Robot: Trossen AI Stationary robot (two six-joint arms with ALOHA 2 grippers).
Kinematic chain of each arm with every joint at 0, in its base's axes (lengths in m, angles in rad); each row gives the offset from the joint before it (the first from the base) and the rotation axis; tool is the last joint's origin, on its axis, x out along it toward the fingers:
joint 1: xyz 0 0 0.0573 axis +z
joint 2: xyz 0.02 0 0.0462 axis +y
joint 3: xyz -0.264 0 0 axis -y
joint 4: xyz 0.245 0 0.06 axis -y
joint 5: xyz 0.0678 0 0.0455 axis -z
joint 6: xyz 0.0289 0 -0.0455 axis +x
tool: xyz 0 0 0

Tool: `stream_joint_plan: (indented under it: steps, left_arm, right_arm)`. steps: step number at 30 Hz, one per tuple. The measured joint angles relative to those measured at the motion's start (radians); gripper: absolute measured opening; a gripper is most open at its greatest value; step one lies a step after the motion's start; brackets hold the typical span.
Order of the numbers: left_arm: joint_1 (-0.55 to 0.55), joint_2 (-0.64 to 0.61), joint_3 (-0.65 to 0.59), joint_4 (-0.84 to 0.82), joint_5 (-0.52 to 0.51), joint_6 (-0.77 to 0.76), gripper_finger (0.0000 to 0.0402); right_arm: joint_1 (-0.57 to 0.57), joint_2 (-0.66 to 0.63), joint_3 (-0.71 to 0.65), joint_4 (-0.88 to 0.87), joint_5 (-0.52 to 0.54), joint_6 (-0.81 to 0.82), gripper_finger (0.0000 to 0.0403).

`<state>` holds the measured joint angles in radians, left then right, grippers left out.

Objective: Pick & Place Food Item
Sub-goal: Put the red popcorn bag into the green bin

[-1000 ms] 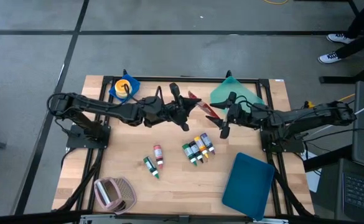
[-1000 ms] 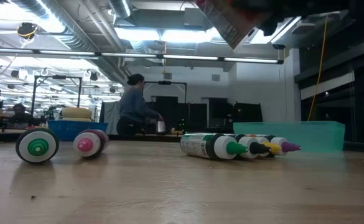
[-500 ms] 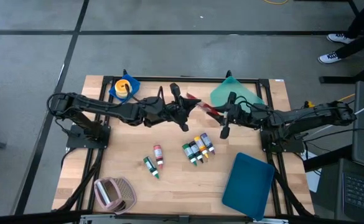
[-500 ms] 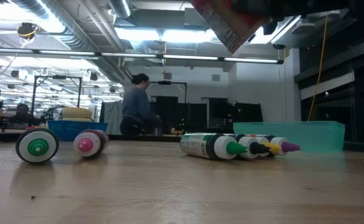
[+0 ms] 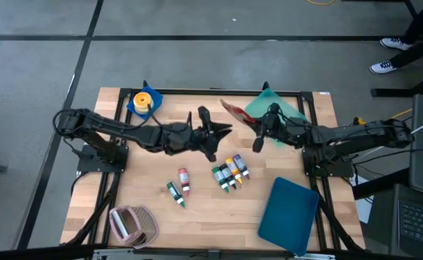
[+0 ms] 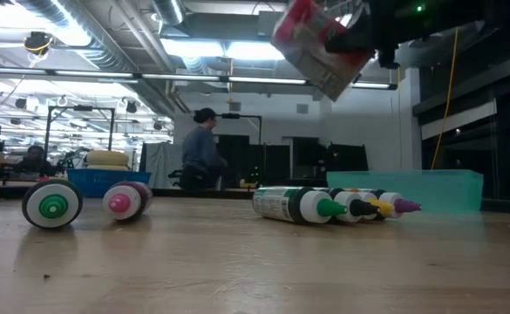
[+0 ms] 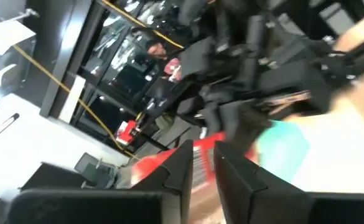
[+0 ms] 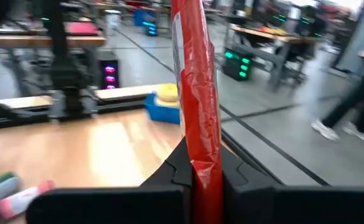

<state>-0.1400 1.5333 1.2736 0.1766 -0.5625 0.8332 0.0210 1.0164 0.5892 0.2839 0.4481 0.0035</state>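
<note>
On my worktop [image 5: 124, 180] I count six bottles: four [image 5: 231, 173] in a tight cluster, and two [image 5: 180, 185] just beside that cluster, toward the left arm's side. One red packet [image 5: 234, 112]. One blue lid [image 5: 289, 214], one teal tray [image 5: 258, 108], one pink basket [image 5: 133, 224], one blue bowl [image 5: 144, 101]. Two arms.

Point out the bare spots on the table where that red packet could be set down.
Free wood lies between the pink pouch and the blue lid, below the bottles. Another patch runs from the yellow-filled blue bowl towards the teal tray. The middle is crowded: the left hand and the right hand, shut on the red packet, hang there.
</note>
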Motion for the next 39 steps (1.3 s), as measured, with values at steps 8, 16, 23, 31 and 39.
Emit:
stream_joint_plan:
  steps: [8,16,23,31,39]
  left_arm:
    - [-0.101,0.0,0.0,-0.168,-0.187,-0.138,0.0099]
    - [-0.135,0.004,-0.001,-0.358,-0.173,-0.383,0.0103]
    - [-0.133,0.005,-0.015,-0.397,-0.142,-0.456,0.0104]
    - [-0.133,0.005,-0.053,-0.371,-0.14,-0.458,0.0104]
    - [-0.132,0.005,-0.072,-0.359,-0.139,-0.465,0.0103]
  right_arm:
    - [-0.05,0.0,0.0,-0.161,0.131,0.085,0.0016]
    - [-0.115,0.0,0.0,-0.443,0.321,0.22,0.0016]
    - [-0.206,0.0,-0.053,-0.552,0.371,0.29,0.0016]
    - [-0.322,0.029,-0.122,-0.55,0.389,0.304,0.0016]
    - [-0.383,0.083,-0.122,-0.547,0.391,0.296,0.0022]
